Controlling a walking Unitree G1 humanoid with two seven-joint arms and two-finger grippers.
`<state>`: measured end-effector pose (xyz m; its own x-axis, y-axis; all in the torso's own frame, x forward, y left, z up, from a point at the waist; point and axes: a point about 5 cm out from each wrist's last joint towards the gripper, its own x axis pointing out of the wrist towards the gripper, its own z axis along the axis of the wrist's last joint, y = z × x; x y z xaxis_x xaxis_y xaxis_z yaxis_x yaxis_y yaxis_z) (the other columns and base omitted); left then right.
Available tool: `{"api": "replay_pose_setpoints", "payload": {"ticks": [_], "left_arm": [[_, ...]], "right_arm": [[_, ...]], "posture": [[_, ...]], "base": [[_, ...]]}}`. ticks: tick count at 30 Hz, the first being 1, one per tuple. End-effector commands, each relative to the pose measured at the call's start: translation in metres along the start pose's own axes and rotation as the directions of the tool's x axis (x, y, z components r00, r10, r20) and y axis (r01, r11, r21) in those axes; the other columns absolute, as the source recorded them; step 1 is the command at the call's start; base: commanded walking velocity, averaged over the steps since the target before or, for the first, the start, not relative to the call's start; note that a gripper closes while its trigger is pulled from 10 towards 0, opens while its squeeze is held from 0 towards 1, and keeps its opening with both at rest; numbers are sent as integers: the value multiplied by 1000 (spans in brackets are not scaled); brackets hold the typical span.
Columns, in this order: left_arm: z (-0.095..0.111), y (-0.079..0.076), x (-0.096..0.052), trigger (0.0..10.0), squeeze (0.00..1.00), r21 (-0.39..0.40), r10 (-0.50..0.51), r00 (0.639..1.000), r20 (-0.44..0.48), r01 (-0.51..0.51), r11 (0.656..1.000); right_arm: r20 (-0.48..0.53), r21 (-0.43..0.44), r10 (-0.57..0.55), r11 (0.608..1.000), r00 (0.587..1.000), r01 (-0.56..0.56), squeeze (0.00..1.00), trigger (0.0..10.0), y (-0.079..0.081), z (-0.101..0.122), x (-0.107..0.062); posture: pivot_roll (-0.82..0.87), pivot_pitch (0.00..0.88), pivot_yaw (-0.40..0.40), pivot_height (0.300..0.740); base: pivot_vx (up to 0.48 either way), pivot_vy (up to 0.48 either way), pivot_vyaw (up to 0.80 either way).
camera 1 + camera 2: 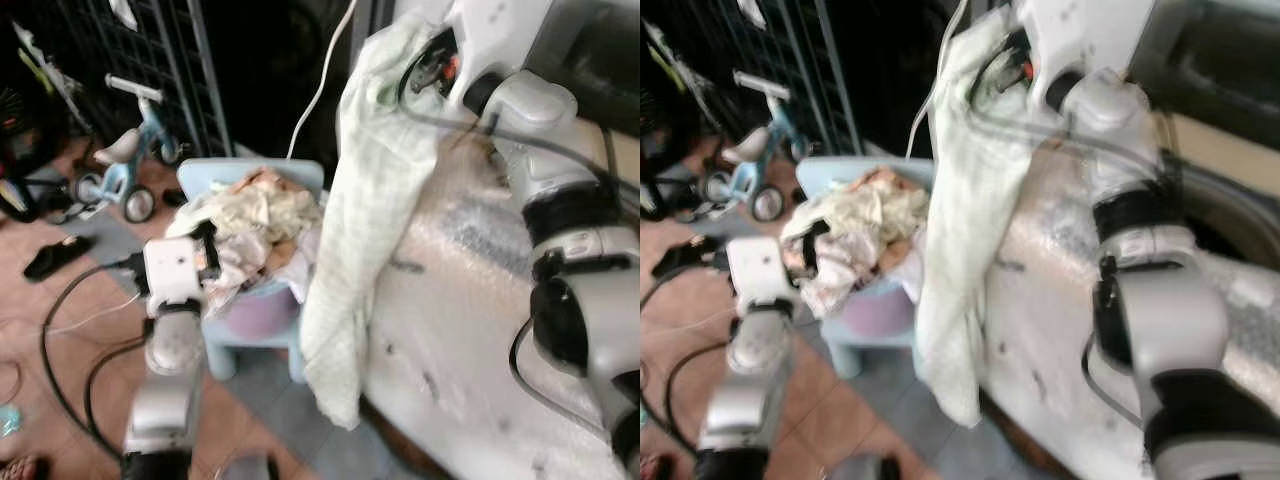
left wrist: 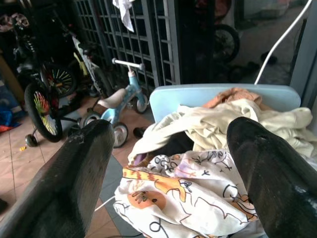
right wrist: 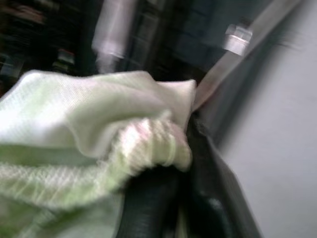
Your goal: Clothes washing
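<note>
- We have the right end effector (image 1: 440, 68) up high at the far end of the white bubble-wrapped washing machine top (image 1: 470, 330), clamped on the top edge of a long pale green checked cloth (image 1: 365, 220); the right wrist view shows a bunched fold of it (image 3: 99, 153) pinched against the black finger.
- The cloth hangs from that grip down the machine's left side, long axis near vertical, free end pointing at the floor and ending low beside the machine's front corner.
- Left end effector (image 1: 205, 250) is wide open, holding nothing, fingers (image 2: 69, 183) straddling the pile of mixed cream and cartoon-print laundry (image 2: 198, 163) heaped on the light blue plastic child's chair (image 1: 260, 330).
- Risk 1: the grip is only on a bunched edge; most of the cloth's weight hangs below, so we judge a fast swing could pull it free and drop it.
- Risk 2: the long tail may drag across the machine edge or catch the black cable (image 1: 470, 125) running by the right wrist.
- Risk 3: tail could brush the chair's pile and pull pieces off.
- Both eye views are blurred, so we can't confirm how much fabric sits between the fingers.
</note>
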<state>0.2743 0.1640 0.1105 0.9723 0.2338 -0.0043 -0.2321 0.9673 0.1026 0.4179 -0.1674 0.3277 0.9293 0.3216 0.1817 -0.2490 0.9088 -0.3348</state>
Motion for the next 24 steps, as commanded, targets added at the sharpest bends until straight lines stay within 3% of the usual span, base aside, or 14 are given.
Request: {"api": "replay_pose_setpoints", "payload": {"ticks": [1,3,4,5,6,8,9,12,13,16,18,21,24], "left_arm": [[1,-2,0,10000,0,-4,0,1000,2,0,1000],[0,-2,-1,10000,0,-4,4,1000,0,-4,1000],[0,-1,-1,10000,0,-4,7,1000,0,-7,1000],[-1,0,-2,10000,0,-3,14,1000,-3,-14,1000],[-1,1,-2,10000,0,-3,17,1000,-4,-17,1000],[-1,1,-3,10000,0,-3,19,1000,-7,-19,1000],[-2,0,-3,10000,0,-4,14,1000,-10,-14,1000],[-1,-3,-1,10000,0,-1,2,1000,-5,-2,1000],[0,-3,-1,10000,0,1,-1,1000,-3,1,1000],[-1,-1,-1,10000,0,7,0,1000,-8,0,1000],[-2,-1,-1,10000,0,10,-4,1000,-12,4,1000],[-2,-1,0,10000,0,12,-8,1000,-13,8,1000],[-2,-2,0,10000,0,14,-11,1000,-12,11,1000]], "right_arm": [[-72,48,-367,928,927,371,0,10000,-66,2,-22],[-62,67,-607,789,792,610,0,10000,-109,13,-45],[-24,15,-683,730,730,683,0,10000,-125,21,-57],[80,-102,-755,643,650,759,0,10000,-145,36,-74],[115,-132,-770,615,628,778,0,10000,-149,40,-78],[146,-212,-753,609,641,764,0,10000,-143,30,-78],[102,-262,-732,633,673,728,0,10000,-134,11,-73],[-9,-296,-724,661,690,690,0,10000,-117,-33,-74],[-36,-350,-738,641,674,683,0,10000,-111,-52,-78],[-116,-347,-792,598,600,723,0,10000,-114,-83,-98],[-188,-333,-797,601,573,727,0,10000,-114,-100,-108],[-252,-299,-771,637,585,711,0,10000,-104,-115,-109],[-273,-290,-763,647,587,706,0,10000,-97,-121,-109]], "posture": [[0,0,8,740],[4,0,0,740],[8,0,-5,740],[10,0,-5,740],[6,0,-4,740],[2,0,0,740],[2,0,0,740],[-1,0,10,740],[2,0,13,740],[-2,0,17,740],[-5,0,18,740],[-6,0,18,740],[-5,0,18,740]], "base": [[0,0,0],[0,0,0],[0,0,0],[0,0,0],[0,0,0],[0,0,0],[0,0,0],[0,0,0],[0,0,0],[0,0,0],[0,0,0],[0,0,0],[0,0,0]]}}
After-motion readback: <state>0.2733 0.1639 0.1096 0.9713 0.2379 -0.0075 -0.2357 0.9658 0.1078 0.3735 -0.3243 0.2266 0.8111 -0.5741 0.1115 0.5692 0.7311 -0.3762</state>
